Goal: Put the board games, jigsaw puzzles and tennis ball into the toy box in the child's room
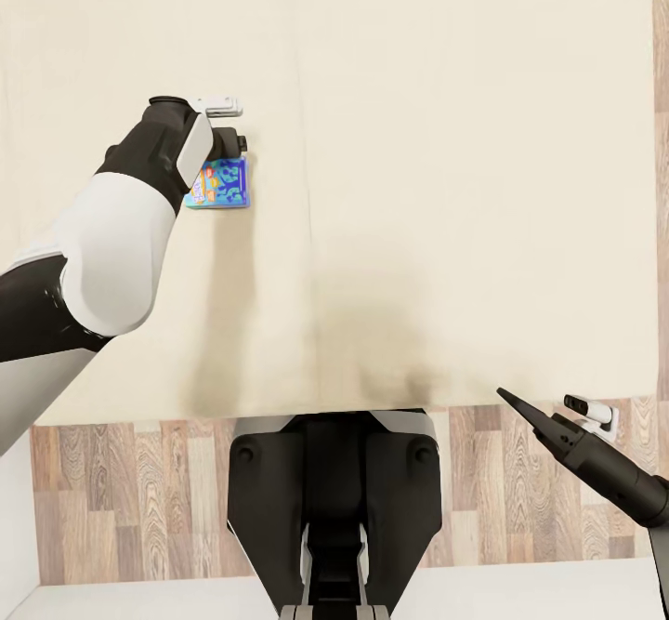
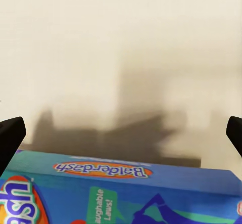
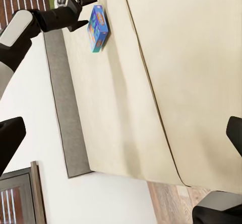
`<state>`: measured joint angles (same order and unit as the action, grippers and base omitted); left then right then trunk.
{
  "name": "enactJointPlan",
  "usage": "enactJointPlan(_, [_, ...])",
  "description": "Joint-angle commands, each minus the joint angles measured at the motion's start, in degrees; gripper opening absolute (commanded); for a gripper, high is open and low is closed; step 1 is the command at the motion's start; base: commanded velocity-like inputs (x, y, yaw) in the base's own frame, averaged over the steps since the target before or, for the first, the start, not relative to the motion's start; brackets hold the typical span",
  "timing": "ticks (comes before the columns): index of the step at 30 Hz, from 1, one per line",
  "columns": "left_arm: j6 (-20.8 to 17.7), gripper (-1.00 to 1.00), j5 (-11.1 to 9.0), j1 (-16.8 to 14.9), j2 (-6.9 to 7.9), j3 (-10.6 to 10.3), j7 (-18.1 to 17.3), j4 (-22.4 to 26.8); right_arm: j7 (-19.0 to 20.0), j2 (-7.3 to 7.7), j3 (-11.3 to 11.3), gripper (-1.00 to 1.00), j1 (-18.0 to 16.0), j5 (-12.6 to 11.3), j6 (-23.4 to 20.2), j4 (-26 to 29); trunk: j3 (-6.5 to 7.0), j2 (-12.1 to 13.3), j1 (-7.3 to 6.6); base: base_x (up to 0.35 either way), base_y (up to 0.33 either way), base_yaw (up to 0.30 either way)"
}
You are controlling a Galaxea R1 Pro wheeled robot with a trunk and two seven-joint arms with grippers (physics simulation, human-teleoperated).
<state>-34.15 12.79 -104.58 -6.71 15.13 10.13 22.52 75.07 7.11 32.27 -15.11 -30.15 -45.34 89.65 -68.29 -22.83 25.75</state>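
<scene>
A small, mostly blue board game [image 1: 223, 183] lies on the beige bed [image 1: 446, 183], left of the middle. My left gripper [image 1: 232, 148] hovers at the box's far end, open. In the left wrist view its dark fingertips [image 2: 10, 136] stand wide apart at the frame's edges, with the blue board game lid [image 2: 126, 194] close beneath them and nothing between them. The right wrist view shows the same box [image 3: 97, 27] beside the left gripper [image 3: 84, 12]. My right gripper [image 1: 517, 404] hangs open off the bed's near edge, above the floor, holding nothing.
The mattress cover has a long seam [image 1: 307, 183] running away from me, right of the box. Wood-plank floor [image 1: 121, 490] lies between the bed's near edge and my base [image 1: 330, 508]. A dark grey bed frame [image 3: 65, 113] borders the mattress against a white wall.
</scene>
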Motion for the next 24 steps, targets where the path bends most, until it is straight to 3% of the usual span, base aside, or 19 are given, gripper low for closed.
enactJointPlan(1, [-0.2, 1.00, 0.6, 0.0, -0.07, 0.4, -0.1, 0.1, 0.1, 0.01, 0.0, 1.00, 0.0, -0.2, -0.4, 0.0, -0.05, -0.1, 0.04, 0.000, 0.000, 0.000])
enactJointPlan(24, [-0.3, 1.00, 0.6, 0.0, -0.06, 0.4, -0.2, 0.1, 0.0, 0.01, 0.1, 1.00, 0.0, -0.2, -0.5, 0.1, 0.26, -0.1, 0.04, 0.000, 0.000, 0.000])
